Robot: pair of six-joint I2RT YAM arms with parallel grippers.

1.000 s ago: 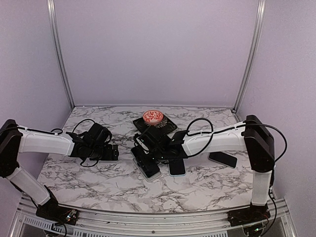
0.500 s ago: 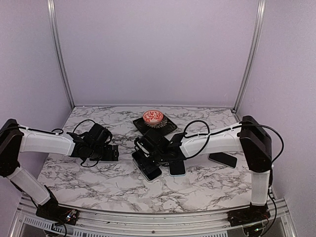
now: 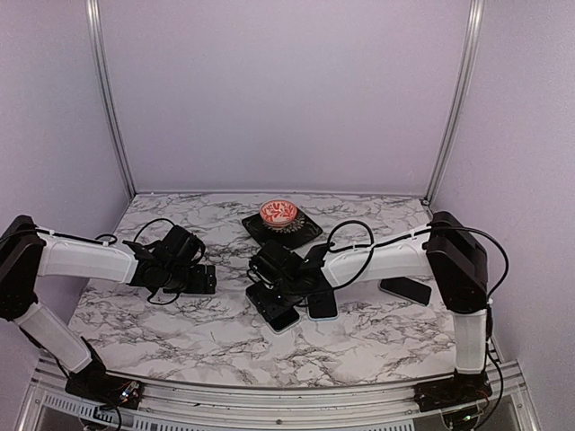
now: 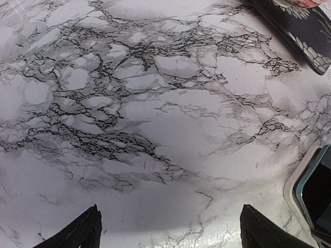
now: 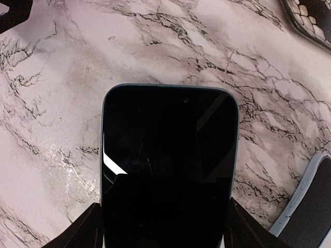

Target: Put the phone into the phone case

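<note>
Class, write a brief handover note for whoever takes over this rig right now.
Left gripper: open, empty, over bare table.
Right gripper: shut on the phone, screen up, low over the table.
What looks like the pale-rimmed phone case lies on the table just beside the phone.
Done: phone grasped.
Left: seat the phone in the case, then release.

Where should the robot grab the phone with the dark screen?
By its two long side edges, coming in from its short end. The phone is a thin slab, screen up, and its straight parallel sides fit between the fingers of the right end effector, which press against them. The glossy screen offers no grip.
</note>
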